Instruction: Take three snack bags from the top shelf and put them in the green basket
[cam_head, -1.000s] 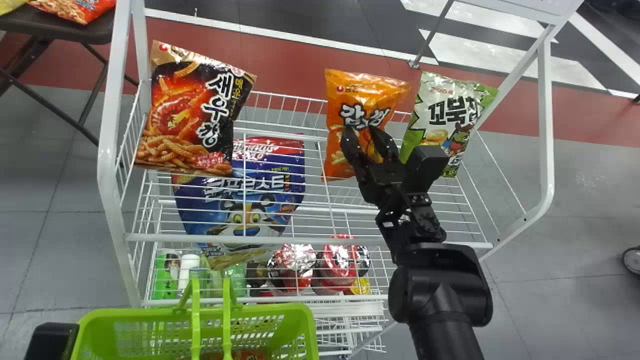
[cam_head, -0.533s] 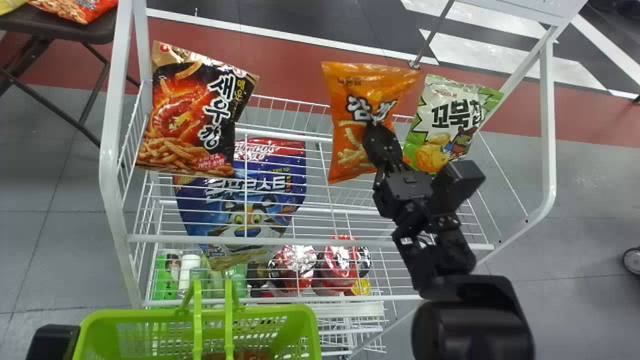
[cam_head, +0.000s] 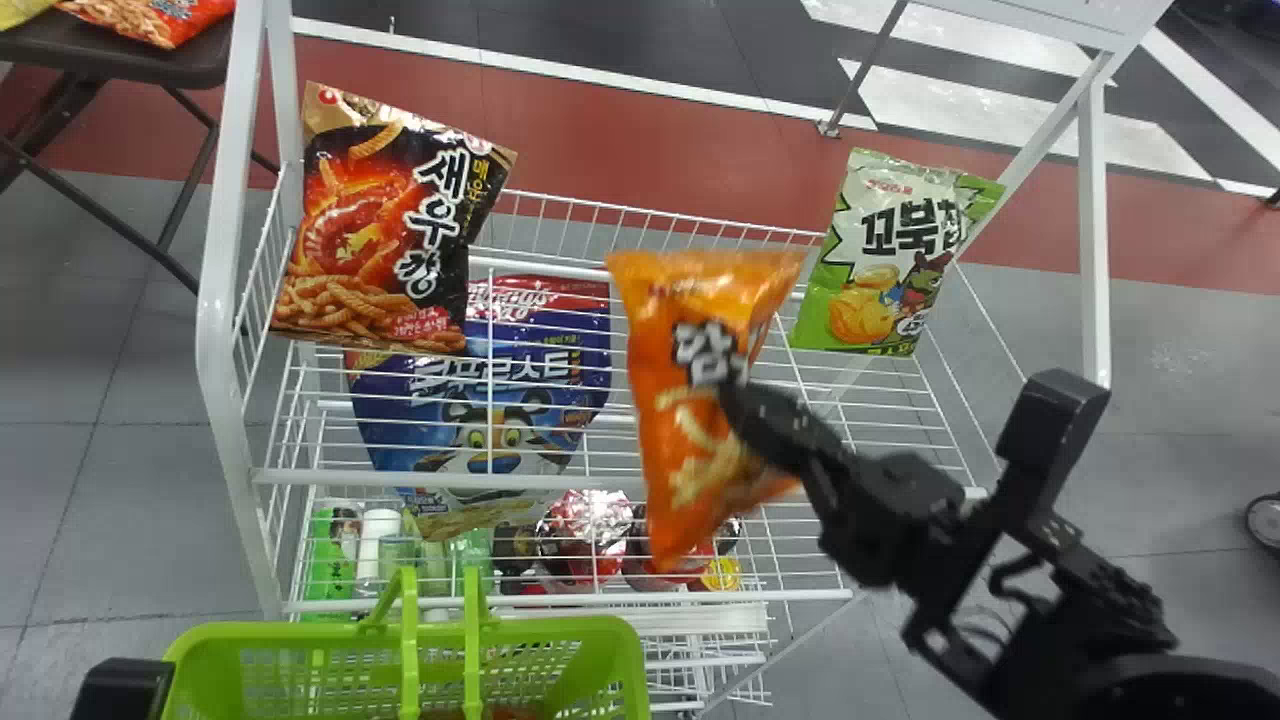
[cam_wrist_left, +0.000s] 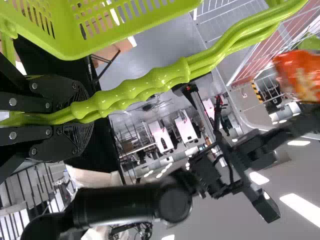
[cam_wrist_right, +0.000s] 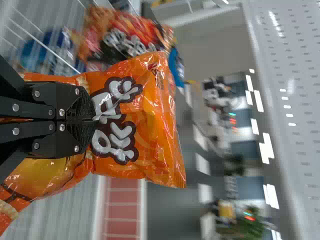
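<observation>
Bag glossy, crinkled orange | right claw pinched on it | left claw clamped on knobbly basket handles

It looks like a shop-style setup in a big hall: a white wire rack displays snack bags above bottles, under bright ceiling lights.

Head view: bright, even indoor light; motion blur smears the orange snack bag, while the shelf reads crisp. Left wrist view: ceiling lights burn white; highlights streak the basket handles. Right wrist view: wrapper glints, background soft.
</observation>
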